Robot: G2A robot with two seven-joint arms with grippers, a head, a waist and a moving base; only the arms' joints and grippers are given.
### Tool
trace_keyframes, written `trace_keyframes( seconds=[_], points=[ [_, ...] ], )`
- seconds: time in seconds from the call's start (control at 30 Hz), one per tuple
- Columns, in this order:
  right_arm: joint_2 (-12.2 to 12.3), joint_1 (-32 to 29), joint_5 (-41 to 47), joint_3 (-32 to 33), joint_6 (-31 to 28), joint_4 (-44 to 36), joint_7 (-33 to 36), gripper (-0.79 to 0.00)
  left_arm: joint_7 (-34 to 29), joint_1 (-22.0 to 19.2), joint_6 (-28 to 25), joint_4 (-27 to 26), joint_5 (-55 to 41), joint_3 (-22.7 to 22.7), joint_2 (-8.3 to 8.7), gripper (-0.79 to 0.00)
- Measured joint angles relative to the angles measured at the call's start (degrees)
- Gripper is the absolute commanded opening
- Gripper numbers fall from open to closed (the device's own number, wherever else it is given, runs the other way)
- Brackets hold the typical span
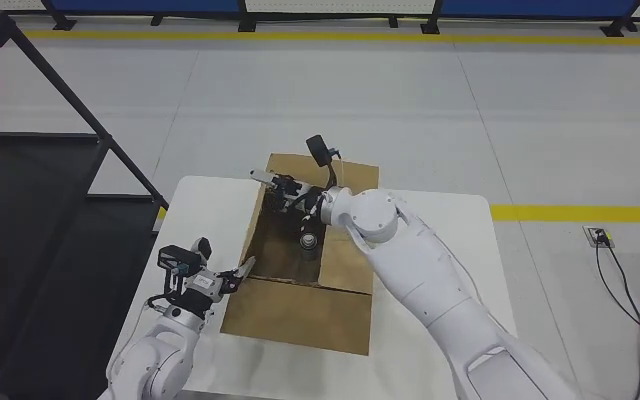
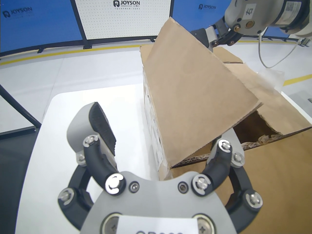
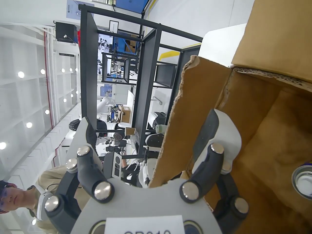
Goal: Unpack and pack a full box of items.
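Note:
An open cardboard box (image 1: 300,312) stands in the middle of the white table (image 1: 205,215). A silver-topped can (image 1: 310,242) stands upright inside it, its rim also seen from the right wrist (image 3: 302,182). My left gripper (image 1: 232,277) is at the box's near left corner, open, with the raised side flap (image 2: 195,86) between its fingers (image 2: 101,125). My right gripper (image 1: 280,185) is at the far end of the same left side. It is open and straddles the torn edge of the flap (image 3: 192,98), one finger (image 3: 219,132) inside the box.
A black metal frame (image 1: 70,100) and a dark panel stand left of the table. The box's near flap (image 1: 310,330) lies flat toward the table's front edge. Bare table shows left of the box. A yellow floor line (image 1: 565,212) runs at the right.

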Motion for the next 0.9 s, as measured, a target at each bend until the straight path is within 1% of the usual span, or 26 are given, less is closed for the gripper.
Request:
trace_keyframes(
  seconds=[0.1,0.23,0.47,0.57,0.73,0.9],
  points=[
    [1.10,-1.30,-3.61,1.01,1.22,-2.73,0.17,0.000,-0.21,0.20,0.06,-0.38,-0.89,-0.38,-0.08,0.000],
    [2.70,-4.03,-7.88,3.10,4.96,-7.73,-0.12,0.000,-0.51,-0.07,0.08,-0.68,-1.76,-0.41,-0.23,0.000],
    [4.56,-8.60,-10.83,6.53,10.80,-15.51,1.10,0.000,-1.21,-0.59,0.03,-0.84,-2.29,-0.12,-0.46,0.000],
    [4.93,-10.23,-10.71,7.77,11.18,-18.12,0.04,0.000,-1.36,-0.75,0.08,-0.73,-2.27,-0.04,-0.55,0.000],
    [5.02,-12.42,-9.05,9.26,10.08,-22.06,-3.43,0.000,-1.44,-0.83,0.12,-0.65,-2.28,-0.02,-0.69,0.000],
    [4.73,-12.93,-8.73,9.17,8.51,-23.74,-6.74,0.000,-1.26,-0.70,0.04,-0.67,-2.29,-0.12,-0.79,0.000]
  ],
)
